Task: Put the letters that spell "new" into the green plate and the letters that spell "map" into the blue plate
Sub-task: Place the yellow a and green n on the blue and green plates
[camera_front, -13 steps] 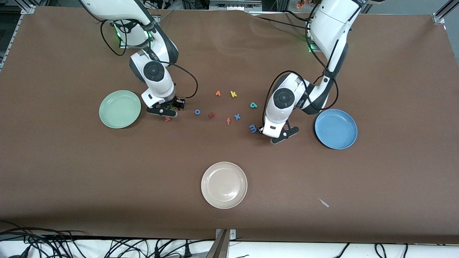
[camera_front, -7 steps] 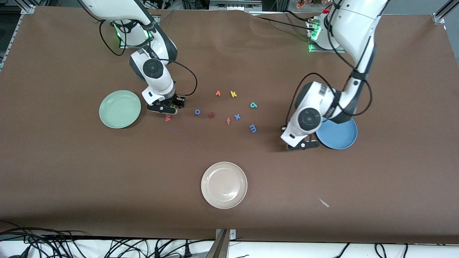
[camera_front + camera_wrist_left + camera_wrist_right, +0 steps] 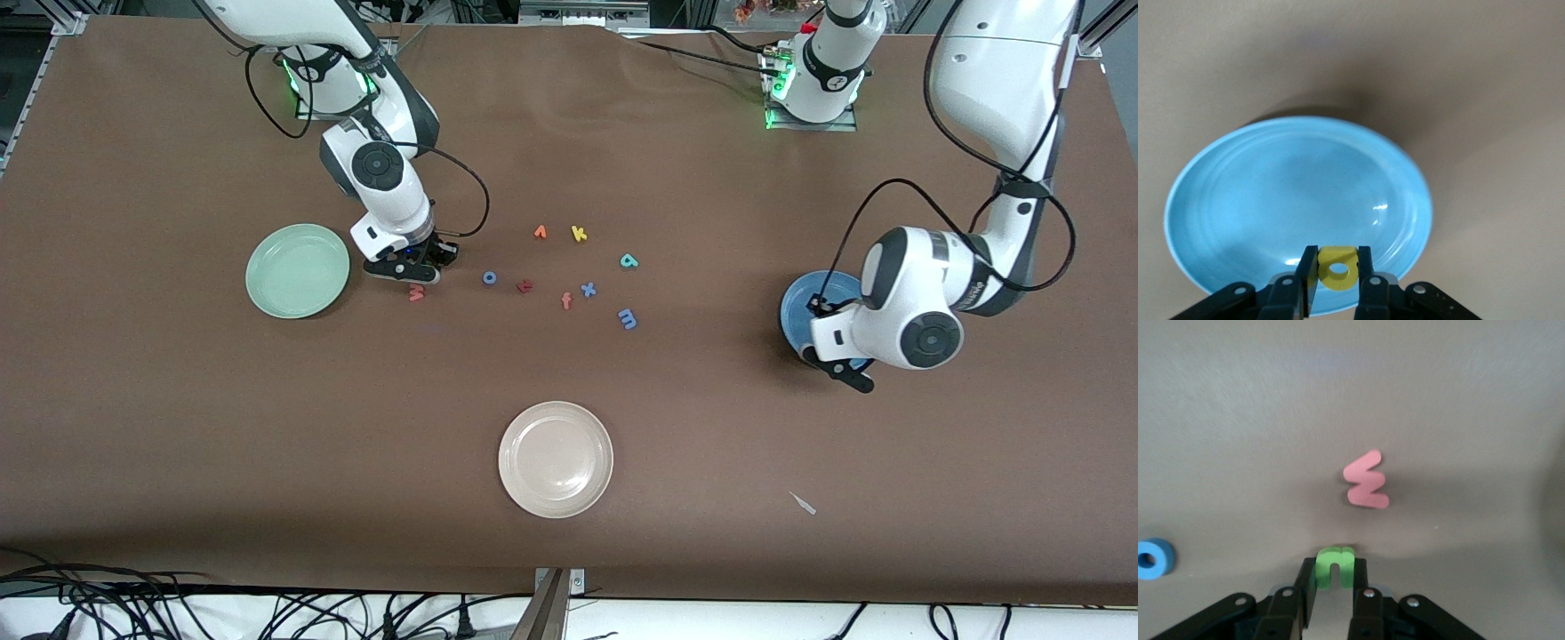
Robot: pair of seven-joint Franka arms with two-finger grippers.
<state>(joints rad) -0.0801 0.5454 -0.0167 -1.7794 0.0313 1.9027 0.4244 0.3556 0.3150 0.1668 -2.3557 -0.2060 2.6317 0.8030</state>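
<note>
My left gripper [image 3: 1338,259] [image 3: 845,369] hangs over the blue plate [image 3: 1271,200] [image 3: 803,307], shut on the yellow a [image 3: 1338,269]. My right gripper [image 3: 1334,572] [image 3: 418,269] is down at the table beside the green plate [image 3: 298,270], shut on the green n [image 3: 1335,565]. The coral w [image 3: 1367,488] [image 3: 416,293] lies flat just nearer the front camera than that gripper. The blue m [image 3: 628,318], teal p [image 3: 629,260] and orange e [image 3: 540,232] lie on the brown cloth mid-table. Both plates hold no letters.
Among the loose letters are a blue o [image 3: 489,277] [image 3: 1153,558], dark red t [image 3: 525,285], coral f [image 3: 565,301], blue x [image 3: 588,289] and yellow k [image 3: 579,234]. A cream plate [image 3: 556,459] sits nearer the front camera, and a small white scrap [image 3: 803,503] lies toward the left arm's end.
The left arm swung from beside the blue m to over the blue plate, carrying the yellow a. The right gripper closed on the green n.
</note>
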